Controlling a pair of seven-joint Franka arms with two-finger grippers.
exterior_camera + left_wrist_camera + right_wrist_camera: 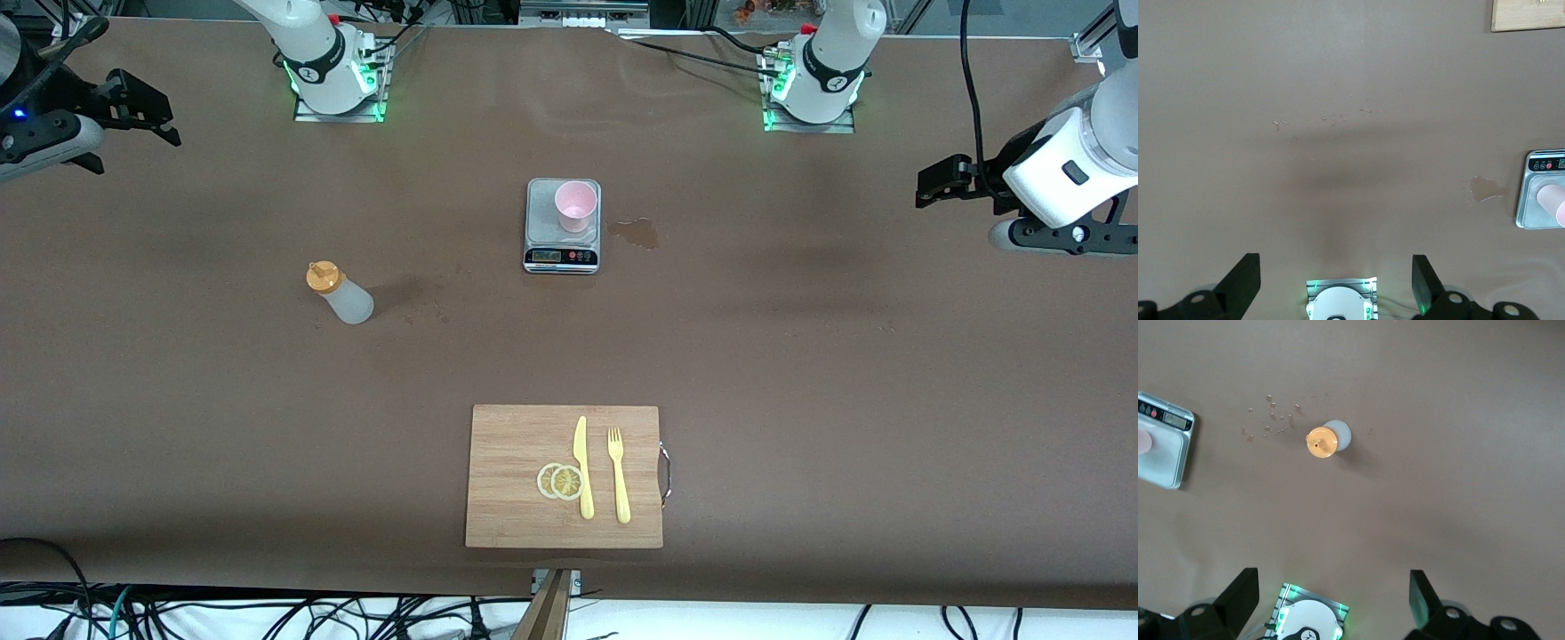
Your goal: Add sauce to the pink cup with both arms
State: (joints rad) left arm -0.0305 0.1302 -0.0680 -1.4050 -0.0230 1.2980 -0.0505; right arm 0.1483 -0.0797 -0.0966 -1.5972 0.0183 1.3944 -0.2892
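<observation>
In the front view, the squeeze bottle point(340, 292) is standing upright on the brown tabletop point(800, 356), toward the right arm's end, while the pink cup point(575, 205) is sitting on a small kitchen scale point(563, 226) near the middle. A small wet patch point(636, 233) is lying just beside the scale. Nearer the camera, a wooden cutting board point(516, 476) is carrying two lemon slices point(560, 481), a yellow knife point(582, 467) and a yellow fork point(618, 474). Both arms are waiting high at the table's ends: the right gripper point(142, 111) and the left gripper point(942, 182) are well apart from bottle and cup, holding nothing.

In the left wrist view, the left gripper point(1337, 277) is hanging with jaws spread wide over bare tabletop; the cup point(1555, 200) is showing on the scale at the picture's edge, well outside the jaws.

In the right wrist view, the right gripper point(1335, 593) is hanging with jaws released, and the bottle point(1328, 440) is standing between their lines but far off.
</observation>
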